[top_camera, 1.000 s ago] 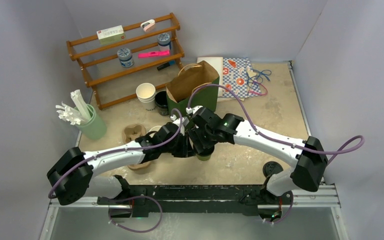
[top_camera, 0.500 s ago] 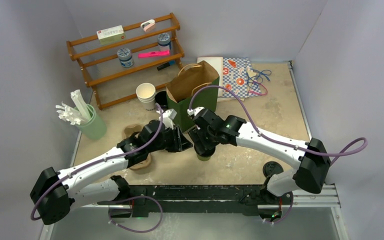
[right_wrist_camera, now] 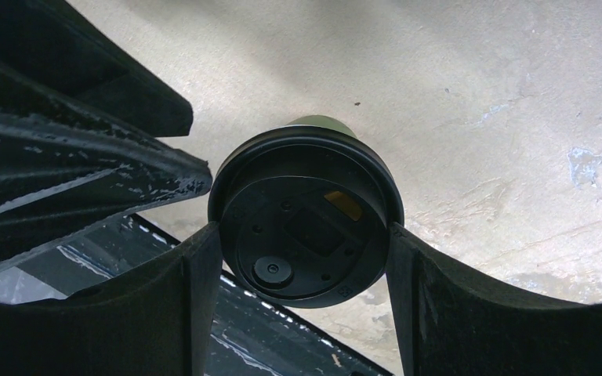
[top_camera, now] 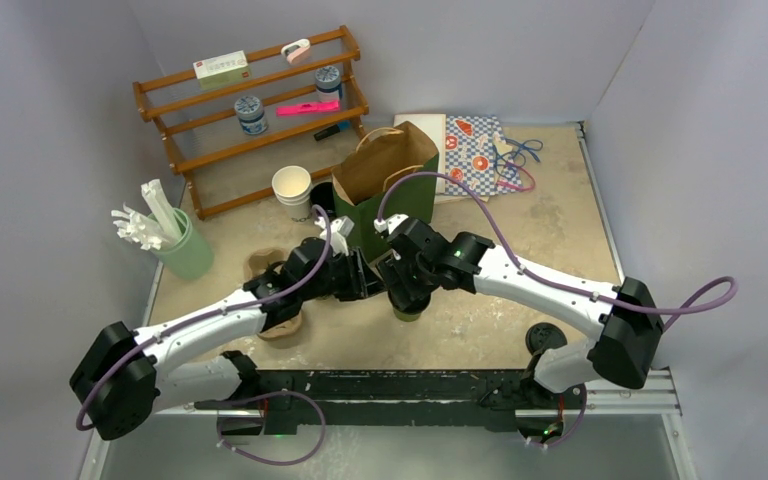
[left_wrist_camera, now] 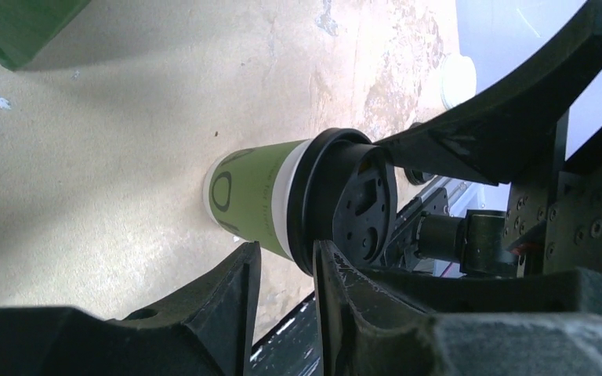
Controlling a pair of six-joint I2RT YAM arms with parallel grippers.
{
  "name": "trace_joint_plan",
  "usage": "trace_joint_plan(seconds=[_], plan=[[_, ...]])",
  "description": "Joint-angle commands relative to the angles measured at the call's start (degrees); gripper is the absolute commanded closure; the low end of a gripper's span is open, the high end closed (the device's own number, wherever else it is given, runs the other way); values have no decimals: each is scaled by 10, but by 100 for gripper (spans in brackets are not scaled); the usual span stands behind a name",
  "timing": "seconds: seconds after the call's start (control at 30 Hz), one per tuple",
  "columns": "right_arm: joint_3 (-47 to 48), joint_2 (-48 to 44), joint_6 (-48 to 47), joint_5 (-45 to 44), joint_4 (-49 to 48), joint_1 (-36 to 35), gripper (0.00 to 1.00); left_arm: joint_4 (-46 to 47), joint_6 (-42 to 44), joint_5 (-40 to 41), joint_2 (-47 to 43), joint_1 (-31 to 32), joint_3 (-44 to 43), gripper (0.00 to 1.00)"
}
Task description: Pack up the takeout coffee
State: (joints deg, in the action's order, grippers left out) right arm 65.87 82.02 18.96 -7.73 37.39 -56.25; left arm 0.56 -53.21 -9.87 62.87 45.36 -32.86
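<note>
Two pincers meet mid-surface point(top_camera: 480, 335). Right pincer point(right_wrist_camera: 304, 235) grasps round black plastic sip lid point(right_wrist_camera: 306, 207) of small olive-green paper cup point(left_wrist_camera: 255, 200); cup upright, axis vertical. Left pincer point(left_wrist_camera: 286, 257) at cup's 9 o'clock, parted, empty. Open green-and-brown paper bag point(top_camera: 385, 165) beyond, at cup's 12 o'clock.

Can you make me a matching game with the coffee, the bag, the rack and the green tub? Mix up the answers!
Things:
1. coffee
2. bag
3. rack
4. tub

Clues:
A. at the back left, by the wall
B. standing open in the middle
C. in the right pincer
D. full of white sticks

Pairs: 1-C, 2-B, 3-A, 4-D
</note>
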Motion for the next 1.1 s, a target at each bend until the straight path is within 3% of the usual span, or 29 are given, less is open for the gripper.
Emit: trace_joint_plan(seconds=[0.0, 0.33, 0.73, 1.07], plan=[[-24, 10, -9, 27, 21, -6, 44, 48, -4, -13, 18, -10, -9, 67], [-28, 9, -8, 29, 20, -6, 44, 104, -5, -31, 58, -15, -1, 67], [-29, 15, -7, 31, 24, -6, 44, -20, 15, -6, 89, -17, -28, 77], [-32, 32, -5, 33, 35, -6, 44, -118, 38, 22, 108, -17, -56, 78]])
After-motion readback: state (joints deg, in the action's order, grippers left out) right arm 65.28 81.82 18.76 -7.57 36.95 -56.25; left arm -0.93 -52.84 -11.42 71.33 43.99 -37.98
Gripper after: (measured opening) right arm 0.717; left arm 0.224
